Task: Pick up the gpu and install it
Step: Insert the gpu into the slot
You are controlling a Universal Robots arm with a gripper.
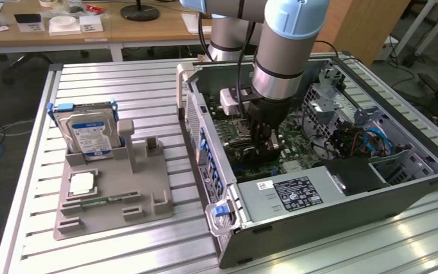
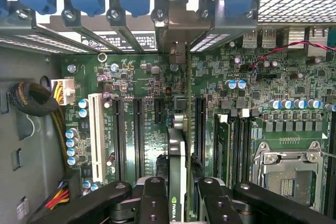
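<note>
A grey-sleeved arm with pale blue joint caps reaches down from the top centre of the exterior view into an open computer case (image 1: 424,171), a dark sheet-metal box lying on its side on a ribbed aluminium table (image 1: 112,85). The gripper (image 1: 267,153) sits low inside the case, just above the green motherboard (image 1: 238,128). In the wrist view its black, jointed fingers (image 2: 152,198) close from both sides on the gpu (image 2: 177,182), a thin card seen edge-on with a green board strip and a small logo near the bottom centre of the frame; the jaws are pinching the card between them, not pressed fully together. The card stands upright over the motherboard (image 2: 142,77), running up the middle of the frame toward a silver metal bracket (image 2: 181,30) at the perforated rear wall, between long black expansion slots (image 2: 137,135) on one side and RAM slots (image 2: 233,145) on the other. A white slot (image 2: 96,135) and round blue-topped capacitors lie toward the frame's left, a square silver CPU socket (image 2: 287,174) at lower right. At the exterior view's left, a flat grey moulded holder (image 1: 112,200) carries a silver hard drive (image 1: 89,134) with a blue-white label standing in it. A grey power supply (image 1: 291,191) with a white sticker fills the case's near end.
</note>
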